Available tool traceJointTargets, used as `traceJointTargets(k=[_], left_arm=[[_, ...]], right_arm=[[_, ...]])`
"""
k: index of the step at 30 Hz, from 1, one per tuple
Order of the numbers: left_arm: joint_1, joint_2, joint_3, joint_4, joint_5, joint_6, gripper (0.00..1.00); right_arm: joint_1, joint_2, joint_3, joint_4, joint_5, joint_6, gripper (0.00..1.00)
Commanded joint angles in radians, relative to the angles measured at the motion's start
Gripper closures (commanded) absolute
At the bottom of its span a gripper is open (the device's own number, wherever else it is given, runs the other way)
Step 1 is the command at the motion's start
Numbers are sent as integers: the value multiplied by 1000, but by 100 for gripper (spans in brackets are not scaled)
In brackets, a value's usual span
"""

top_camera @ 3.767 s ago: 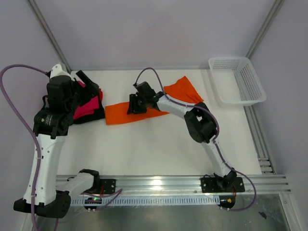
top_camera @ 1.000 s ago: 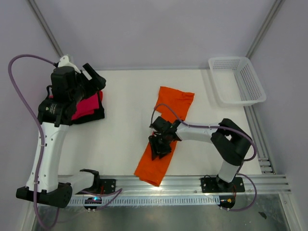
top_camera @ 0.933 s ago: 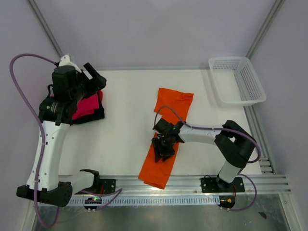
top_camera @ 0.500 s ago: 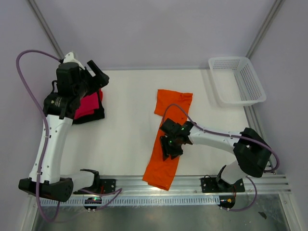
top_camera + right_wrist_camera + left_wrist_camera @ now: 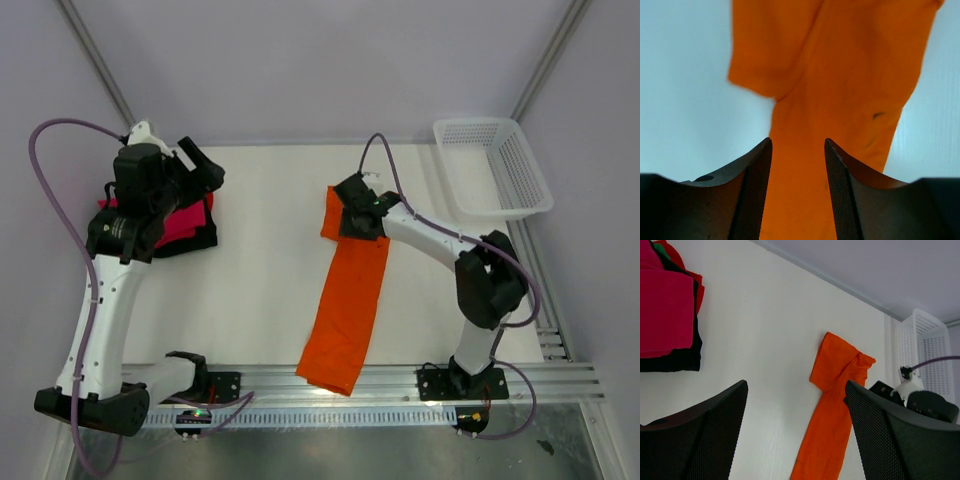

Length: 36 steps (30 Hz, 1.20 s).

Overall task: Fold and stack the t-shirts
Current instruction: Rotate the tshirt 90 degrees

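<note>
The bright orange t-shirt (image 5: 345,300) lies flat as a long narrow strip, running from the table's middle back to the near edge. My right gripper (image 5: 352,218) hovers over its far end, jaws open, with orange cloth (image 5: 840,75) below and between the fingers (image 5: 756,170). The magenta-pink t-shirt (image 5: 185,220) lies folded on the folded black t-shirt (image 5: 197,241) at the far left. My left gripper (image 5: 200,165) is raised above that stack, wide open and empty. Its view shows the pink shirt (image 5: 665,310), the black shirt (image 5: 670,360) and the orange shirt (image 5: 832,425).
A white mesh basket (image 5: 540,205) stands at the back right corner and also shows in the left wrist view (image 5: 925,335). A metal rail (image 5: 400,380) runs along the near edge, where the orange strip's near end reaches.
My right gripper has moved from the shirt's middle, near the front, to its far end. The orange shirt now lies front to back instead of side to side. The left gripper stays raised over the stack.
</note>
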Motion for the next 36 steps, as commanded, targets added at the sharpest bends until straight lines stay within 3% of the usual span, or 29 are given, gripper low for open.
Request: traceJointTargets(k=[1,7,10,20,27,36], left_arm=[[4,-49,-24,22,-15,6,18],[4,-84,-68,13,-28,-4,18],[4,-95,-72,5,-41,-4,18],[4,-109,-64,-15,-99,7,18],[4,-113,-65,-21,-107,7,19],[4,-129,-53,-41,-128,3,19]], right_arm=[[-113,102,75,68,35,16,49],[-193,352,385,-41,30,-82,49],[-227,411,443,-41,15,-90,49],[-276,502,499,-84,-21,-37,49],[-285,520,437,-69,-77,-4,49],[-285,629,560,-4,-341,-116,50]])
